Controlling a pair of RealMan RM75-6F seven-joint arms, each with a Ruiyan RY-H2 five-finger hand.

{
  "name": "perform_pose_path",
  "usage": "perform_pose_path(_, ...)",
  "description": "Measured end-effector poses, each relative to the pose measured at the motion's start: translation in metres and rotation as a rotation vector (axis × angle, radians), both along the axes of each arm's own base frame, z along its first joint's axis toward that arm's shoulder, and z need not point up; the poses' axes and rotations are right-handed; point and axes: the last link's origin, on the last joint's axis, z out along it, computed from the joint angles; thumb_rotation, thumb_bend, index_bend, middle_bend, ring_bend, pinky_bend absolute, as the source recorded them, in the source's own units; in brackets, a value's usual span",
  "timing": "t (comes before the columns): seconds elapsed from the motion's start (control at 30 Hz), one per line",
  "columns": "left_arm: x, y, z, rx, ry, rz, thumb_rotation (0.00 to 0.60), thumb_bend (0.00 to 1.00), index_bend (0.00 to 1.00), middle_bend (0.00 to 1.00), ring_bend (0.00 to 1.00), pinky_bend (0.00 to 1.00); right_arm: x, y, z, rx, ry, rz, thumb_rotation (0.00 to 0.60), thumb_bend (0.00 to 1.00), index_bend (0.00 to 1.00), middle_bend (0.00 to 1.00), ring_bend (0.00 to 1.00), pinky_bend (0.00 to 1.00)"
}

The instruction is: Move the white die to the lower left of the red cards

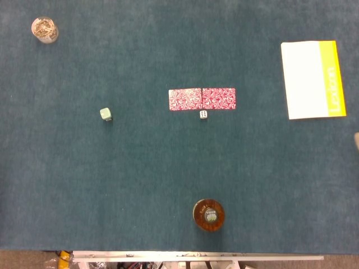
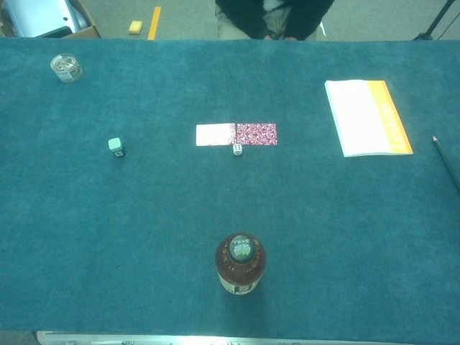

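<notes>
Two red patterned cards (image 1: 202, 99) lie side by side at the middle of the teal table; in the chest view the red cards (image 2: 236, 134) show with the left one washed out white. The white die (image 1: 203, 115) sits just below their shared seam, touching or nearly touching the cards' lower edge, and the die (image 2: 237, 149) also shows in the chest view. A small pale blurred tip of my right hand (image 1: 357, 140) pokes in at the right edge of the head view; its fingers cannot be made out. My left hand is in neither view.
A brown bottle (image 1: 208, 214) stands near the front edge. A mint-green cube (image 1: 105, 114) lies to the left, a jar of clips (image 1: 44, 29) far left. A white and yellow booklet (image 1: 312, 79) lies far right, with a pencil (image 2: 446, 162) beside it.
</notes>
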Motion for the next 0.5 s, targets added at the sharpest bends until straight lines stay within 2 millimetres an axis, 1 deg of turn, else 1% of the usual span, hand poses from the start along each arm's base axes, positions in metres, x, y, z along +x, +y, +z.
perform_pose_path(0.07, 0.001, 0.0, 0.001, 0.002, -0.002, -0.002, 0.6, 0.44, 0.27, 0.19, 0.04, 0.05, 0.008, -0.009, -0.006, 0.051, -0.014, 0.031, 0.6, 0.27, 0.4, 0.23, 0.06, 0.01)
perform_pose_path(0.2, 0.001, -0.002, 0.002, 0.005, -0.003, -0.003, 0.6, 0.44, 0.27, 0.19, 0.04, 0.05, 0.028, -0.031, -0.019, 0.123, -0.016, 0.105, 0.6, 0.28, 0.43, 0.25, 0.06, 0.01)
perform_pose_path(0.33, 0.001, -0.005, 0.003, 0.012, -0.002, -0.003, 0.6, 0.44, 0.27, 0.18, 0.04, 0.05, 0.046, -0.053, -0.037, 0.175, -0.015, 0.149, 0.6, 0.28, 0.44, 0.25, 0.06, 0.02)
perform_pose_path(0.5, 0.002, -0.009, 0.006, 0.019, 0.001, -0.006, 0.6, 0.44, 0.27, 0.18, 0.04, 0.05, 0.063, -0.082, -0.066, 0.239, -0.003, 0.16, 0.6, 0.28, 0.44, 0.25, 0.06, 0.02)
